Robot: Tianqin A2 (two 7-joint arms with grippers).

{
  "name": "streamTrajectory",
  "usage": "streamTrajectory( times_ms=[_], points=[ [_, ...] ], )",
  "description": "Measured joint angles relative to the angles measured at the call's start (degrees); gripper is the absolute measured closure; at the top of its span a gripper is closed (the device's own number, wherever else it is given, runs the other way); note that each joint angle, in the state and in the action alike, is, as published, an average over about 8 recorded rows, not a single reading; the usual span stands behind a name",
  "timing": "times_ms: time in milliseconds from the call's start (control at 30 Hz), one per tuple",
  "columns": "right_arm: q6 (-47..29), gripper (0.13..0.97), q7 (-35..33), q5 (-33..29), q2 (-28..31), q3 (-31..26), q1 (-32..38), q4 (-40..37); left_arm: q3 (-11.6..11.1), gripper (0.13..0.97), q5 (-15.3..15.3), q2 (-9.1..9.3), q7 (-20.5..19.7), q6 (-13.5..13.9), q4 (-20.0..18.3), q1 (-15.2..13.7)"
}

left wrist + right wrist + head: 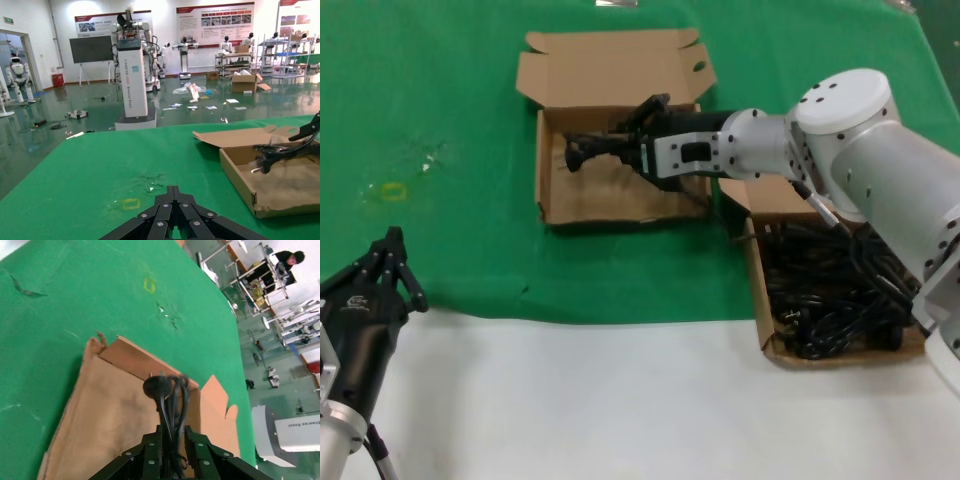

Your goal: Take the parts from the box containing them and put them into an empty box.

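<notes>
Cord (588,150) held over the empty box (582,200).
My right gripper (620,148) pinches it; I should lower, then let go gently.

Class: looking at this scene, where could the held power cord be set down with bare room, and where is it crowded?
The right gripper holds a power cord over the middle box, whose brown floor is bare around it: room there. The box on the right is crowded with tangled cords. The green cloth between the middle box and the idle left gripper is open too.
</notes>
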Motion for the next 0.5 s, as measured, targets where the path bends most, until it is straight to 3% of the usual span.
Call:
streamTrajectory(
  times_ms=[233, 500],
  points=[
    [0.9, 0.834, -3.3, 6.4, 0.0, -2.7, -0.2, 0.1, 0.0, 0.953, 0.0, 0.0, 0.0, 0.0, 0.0, 0.0],
    [1.0, 0.732, -4.3, 8.1, 0.0, -3.2, -0.3, 0.1, 0.0, 0.953, 0.0, 0.0, 0.0, 0.0, 0.0, 0.0]
  ],
)
